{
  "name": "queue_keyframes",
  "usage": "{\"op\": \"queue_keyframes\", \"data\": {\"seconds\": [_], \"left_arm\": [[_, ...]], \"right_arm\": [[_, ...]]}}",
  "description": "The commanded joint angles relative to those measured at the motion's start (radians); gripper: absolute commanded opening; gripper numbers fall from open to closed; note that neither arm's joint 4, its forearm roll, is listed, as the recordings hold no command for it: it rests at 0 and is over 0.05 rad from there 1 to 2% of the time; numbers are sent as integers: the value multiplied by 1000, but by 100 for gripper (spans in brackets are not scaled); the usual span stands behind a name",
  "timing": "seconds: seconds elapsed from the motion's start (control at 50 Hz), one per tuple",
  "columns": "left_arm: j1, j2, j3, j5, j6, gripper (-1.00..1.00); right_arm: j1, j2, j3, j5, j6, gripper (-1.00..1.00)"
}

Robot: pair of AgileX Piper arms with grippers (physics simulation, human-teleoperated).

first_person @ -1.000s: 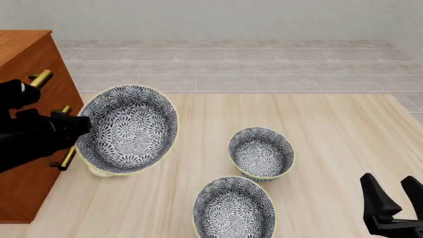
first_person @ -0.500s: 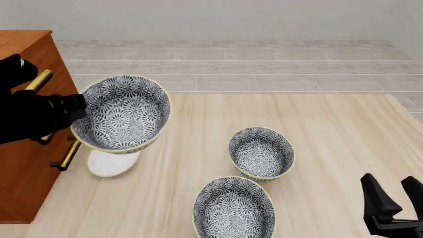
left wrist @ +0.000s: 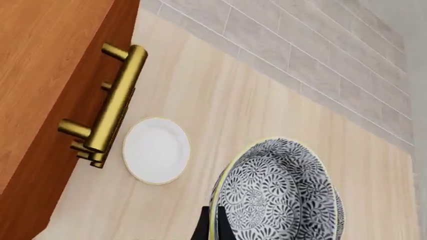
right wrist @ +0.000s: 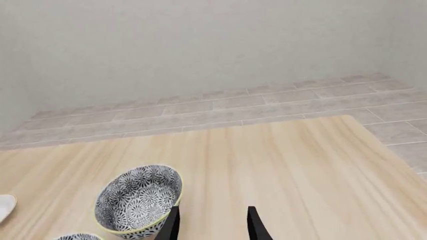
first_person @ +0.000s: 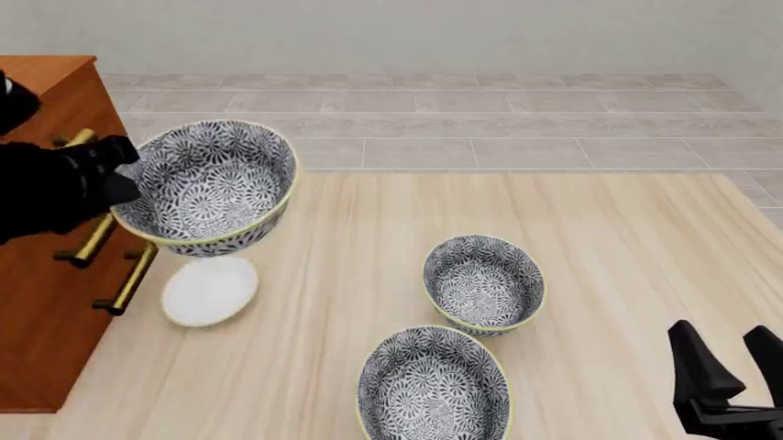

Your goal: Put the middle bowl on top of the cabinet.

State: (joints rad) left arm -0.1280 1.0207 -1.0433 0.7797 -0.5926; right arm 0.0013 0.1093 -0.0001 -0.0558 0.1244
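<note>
Middle bowl has risen over the last second, clear of the white plate, clamped by its rim in our left gripper beside the cabinet; cabinet top probably comes next. Right gripper rests with fingers apart. Cabinet's top is mostly cropped.

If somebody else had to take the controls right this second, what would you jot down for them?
Left gripper: shut on the middle bowl, held in the air beside the cabinet, above the white plate.
Right gripper: open, holding nothing, near the table's near right corner.
Two other bowls sit on the table.
Done: bowl picked up.
Left: raise it over the cabinet top, set it down, let go.
</note>
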Motion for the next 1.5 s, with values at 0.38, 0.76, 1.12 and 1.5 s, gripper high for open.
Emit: {"op": "queue_keyframes", "data": {"seconds": [0.38, 0.76, 1.12, 1.5], "left_arm": [[100, 57, -267, 142, -19, -100], [200, 109, -418, 245, -18, -100], [279, 137, -531, 320, -36, -100], [350, 162, -657, 378, -64, -100]], "right_arm": [[-1, 0, 0, 0, 3, 100], [3, 12, 0, -8, -5, 100], [4, 25, 0, -17, -10, 100], [3, 31, 0, -21, -9, 100]]}}
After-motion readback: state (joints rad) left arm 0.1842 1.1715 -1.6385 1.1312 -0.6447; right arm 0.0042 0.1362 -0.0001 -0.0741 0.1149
